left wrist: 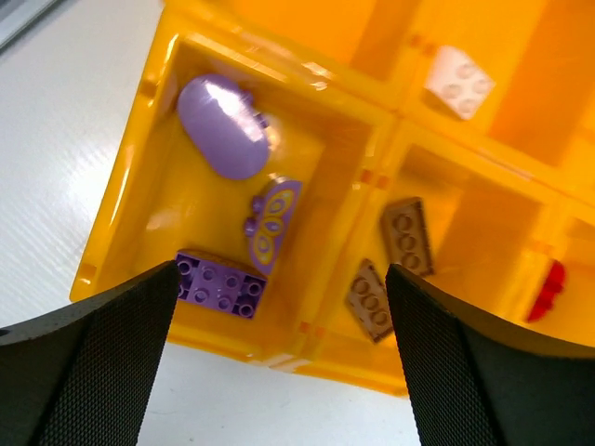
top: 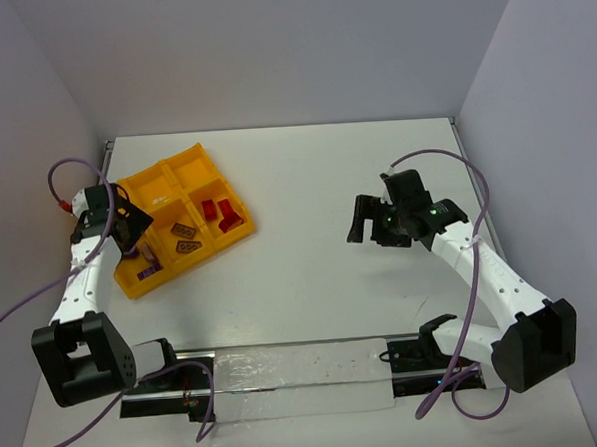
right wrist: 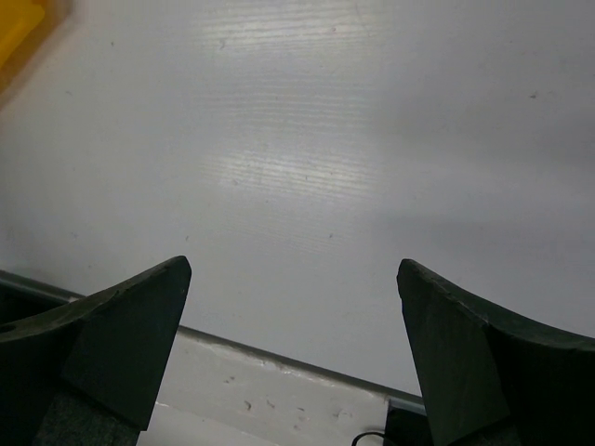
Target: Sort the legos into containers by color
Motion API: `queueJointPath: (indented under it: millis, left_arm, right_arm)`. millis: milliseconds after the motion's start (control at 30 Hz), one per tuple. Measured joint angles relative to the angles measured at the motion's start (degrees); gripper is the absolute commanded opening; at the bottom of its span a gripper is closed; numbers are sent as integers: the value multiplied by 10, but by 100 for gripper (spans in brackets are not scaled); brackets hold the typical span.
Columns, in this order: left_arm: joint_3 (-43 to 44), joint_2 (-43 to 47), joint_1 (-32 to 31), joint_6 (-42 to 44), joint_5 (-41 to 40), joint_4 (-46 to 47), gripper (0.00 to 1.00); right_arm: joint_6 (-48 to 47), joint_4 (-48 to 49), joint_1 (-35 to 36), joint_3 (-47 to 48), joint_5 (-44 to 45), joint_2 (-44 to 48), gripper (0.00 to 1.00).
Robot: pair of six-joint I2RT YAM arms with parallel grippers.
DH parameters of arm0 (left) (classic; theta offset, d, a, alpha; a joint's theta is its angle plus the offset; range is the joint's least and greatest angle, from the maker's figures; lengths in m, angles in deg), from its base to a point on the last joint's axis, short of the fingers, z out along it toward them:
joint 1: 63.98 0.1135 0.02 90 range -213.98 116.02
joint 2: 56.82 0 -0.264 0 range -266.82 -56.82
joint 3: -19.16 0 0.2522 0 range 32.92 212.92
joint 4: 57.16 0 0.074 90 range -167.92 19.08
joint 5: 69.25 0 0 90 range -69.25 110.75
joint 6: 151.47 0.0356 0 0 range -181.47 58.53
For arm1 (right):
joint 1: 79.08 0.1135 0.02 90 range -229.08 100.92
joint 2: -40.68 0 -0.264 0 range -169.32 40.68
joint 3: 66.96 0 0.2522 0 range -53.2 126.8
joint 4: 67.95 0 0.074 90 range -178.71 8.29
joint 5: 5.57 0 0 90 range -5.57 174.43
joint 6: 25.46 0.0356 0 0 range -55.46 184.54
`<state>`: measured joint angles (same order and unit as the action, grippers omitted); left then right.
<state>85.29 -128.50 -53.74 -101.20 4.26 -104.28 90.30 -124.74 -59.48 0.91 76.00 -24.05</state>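
The yellow tray (top: 197,167) lies at the left of the table. In the left wrist view its near-left cell (left wrist: 325,84) holds a purple brick (left wrist: 221,283), a purple butterfly piece (left wrist: 270,223) and a purple oval piece (left wrist: 223,125). The cell beside it holds two brown bricks (left wrist: 407,234). A white brick (left wrist: 458,82) lies in a farther cell and a red piece (left wrist: 548,290) at the right edge. The top view shows red bricks (top: 223,215) in a right cell. My left gripper (top: 131,232) (left wrist: 279,362) hangs open and empty above the tray's near-left edge. My right gripper (top: 362,222) (right wrist: 293,353) is open and empty over bare table.
A shiny plastic strip (top: 297,379) runs along the near edge between the arm bases. Grey walls close in the table on three sides. A corner of the tray shows in the right wrist view (right wrist: 19,28).
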Motion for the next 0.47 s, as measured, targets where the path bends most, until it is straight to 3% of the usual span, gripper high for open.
queueJointPath:
  millis: [467]
  left_arm:
    - [67, 150, -15, 64, 83, -10, 99]
  right_arm:
    - [1, 0, 0, 23, 61, 9, 100]
